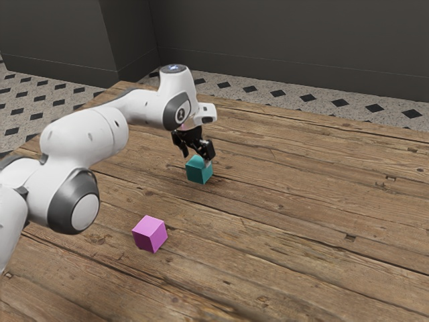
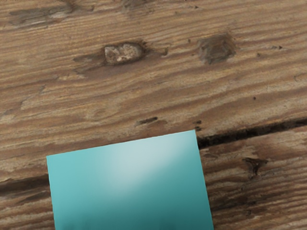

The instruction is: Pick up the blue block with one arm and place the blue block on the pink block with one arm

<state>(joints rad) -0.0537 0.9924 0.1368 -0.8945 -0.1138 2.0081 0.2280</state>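
Two steps make up this task, and we judge that neither is finished.

In the exterior view the blue block [image 1: 199, 173], which renders closer to teal, sits on the wooden surface [image 1: 301, 201] near the middle, with its shadow tight under it, so it does not look lifted. The pink block [image 1: 149, 233] lies well apart from it, at about seven o'clock, with nothing on top. The arm [image 1: 80, 147] comes in from about nine o'clock and bends down at the wrist, so the gripper [image 1: 200, 154] points almost straight down over the blue block. Its fingers stand apart, with the tips level with the block's top edge. We cannot make out either finger pressing on a side, so we read the gripper as spread above the block and not yet clamped. Lowering, closing, lifting, carrying towards seven o'clock and setting down are all left to do.

In the wrist view the blue block [image 2: 129, 187] lies close under the hand, its top face turned slightly against the plank lines. Past it runs bare surface [image 2: 144, 72] with a pale knot [image 2: 123, 52], and a dark crack [image 2: 249, 132] meets the block's far corner. That closeness fits a hand still above grasping height.
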